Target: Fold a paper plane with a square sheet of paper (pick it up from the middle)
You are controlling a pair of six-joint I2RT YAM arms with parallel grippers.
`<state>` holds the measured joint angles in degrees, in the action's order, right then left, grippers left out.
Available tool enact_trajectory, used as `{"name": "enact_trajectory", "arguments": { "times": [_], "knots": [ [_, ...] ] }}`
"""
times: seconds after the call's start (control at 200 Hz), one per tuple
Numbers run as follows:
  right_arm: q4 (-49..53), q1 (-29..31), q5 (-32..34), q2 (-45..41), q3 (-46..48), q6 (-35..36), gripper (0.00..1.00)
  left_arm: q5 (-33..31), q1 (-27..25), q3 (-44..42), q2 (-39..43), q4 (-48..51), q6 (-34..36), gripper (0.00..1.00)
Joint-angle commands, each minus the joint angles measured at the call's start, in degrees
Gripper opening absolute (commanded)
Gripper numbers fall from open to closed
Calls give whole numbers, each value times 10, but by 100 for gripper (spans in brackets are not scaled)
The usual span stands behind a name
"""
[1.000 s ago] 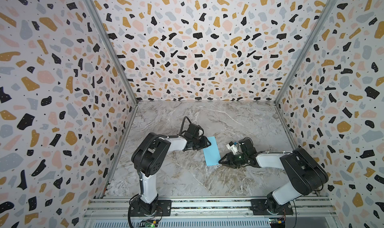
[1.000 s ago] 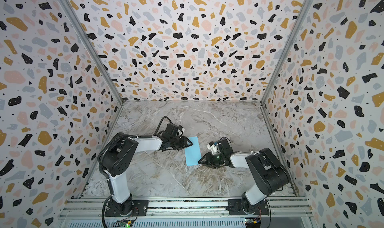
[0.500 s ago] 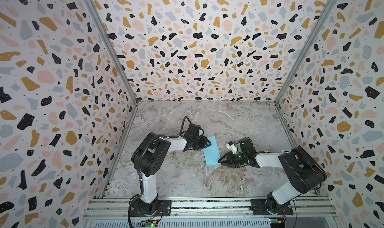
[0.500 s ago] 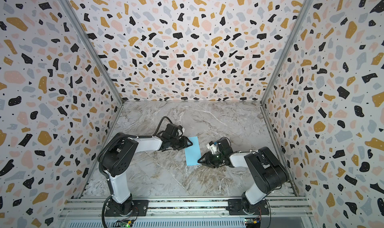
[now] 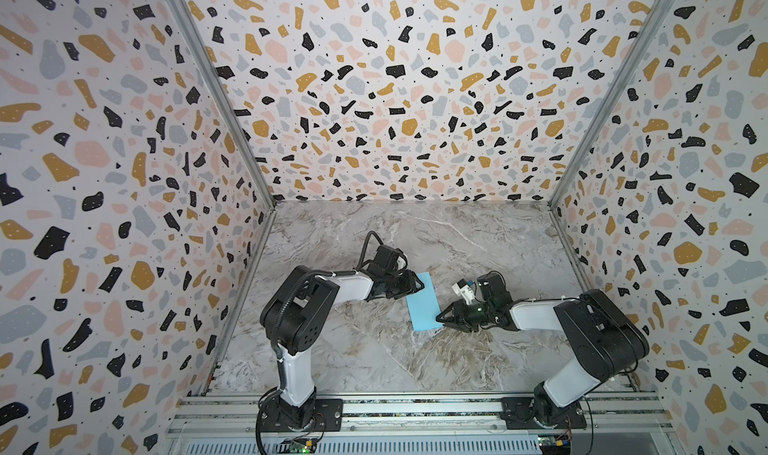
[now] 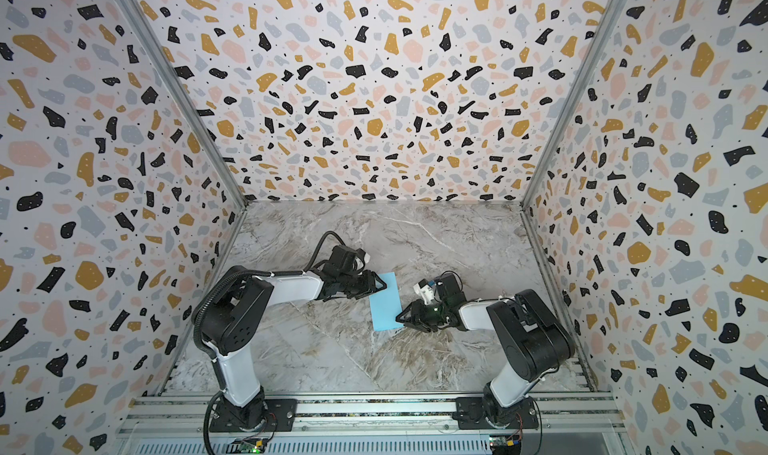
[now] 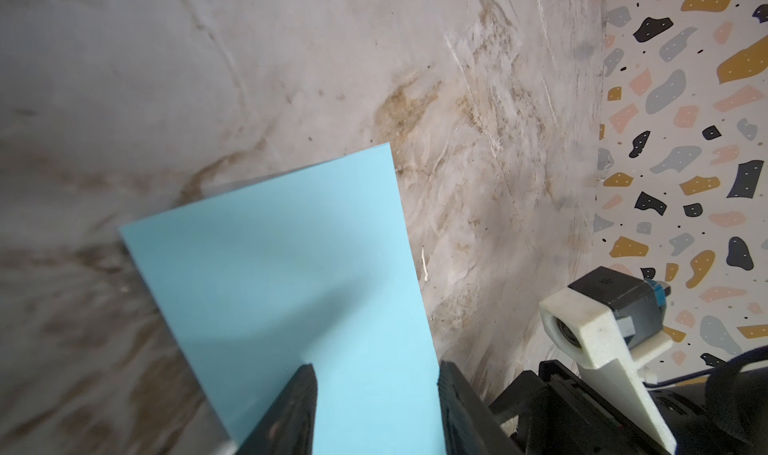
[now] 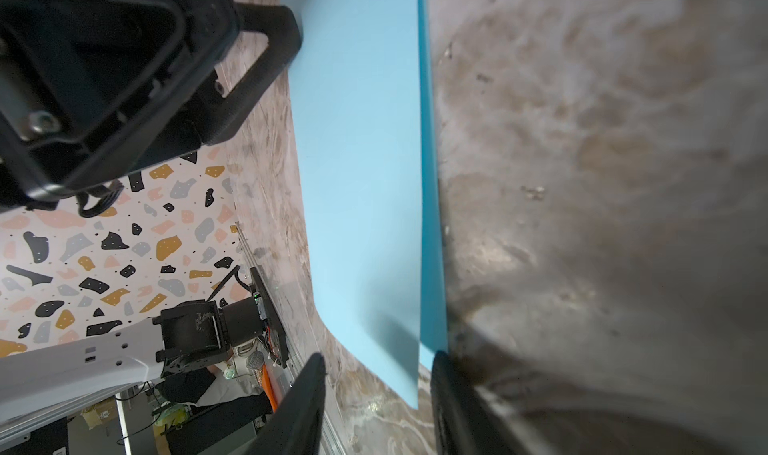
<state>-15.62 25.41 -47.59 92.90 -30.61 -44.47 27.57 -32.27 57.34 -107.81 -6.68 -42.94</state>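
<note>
On the grey marble-patterned tabletop [image 5: 374, 357] the thin light blue paper sheet [image 5: 424, 305] lies flat between my arms, already folded in half into a narrow rectangle. The nose and wing folds are all still to do, I judge. My left gripper [image 7: 374, 376] and right gripper [image 8: 376, 361] stand partly open at opposite corners, clamping nothing.

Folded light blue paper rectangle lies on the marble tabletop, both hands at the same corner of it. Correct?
No. The hands are at opposite corners: in a top view the left hand is at the far left corner of the folded light blue paper rectangle, the right hand at its near right corner. It does lie on the marble tabletop.
</note>
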Motion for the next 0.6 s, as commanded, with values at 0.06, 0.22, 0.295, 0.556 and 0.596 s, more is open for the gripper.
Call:
{"name": "enact_trajectory", "arguments": {
  "times": [0.06,0.22,0.295,0.556,0.596],
  "knots": [
    [-1,3,-25,2,-16,8,39,7,2,-6,21,-4,0,50],
    [-8,3,-21,4,-17,-3,22,9,2,-10,23,-6,0,49],
    [3,3,-6,2,-18,-4,13,11,2,-13,23,-6,2,49],
    [9,3,12,3,-34,-4,0,12,2,-23,2,-3,12,43],
    [12,4,11,4,-40,-3,0,10,2,-23,-1,0,15,43]
  ]
}}
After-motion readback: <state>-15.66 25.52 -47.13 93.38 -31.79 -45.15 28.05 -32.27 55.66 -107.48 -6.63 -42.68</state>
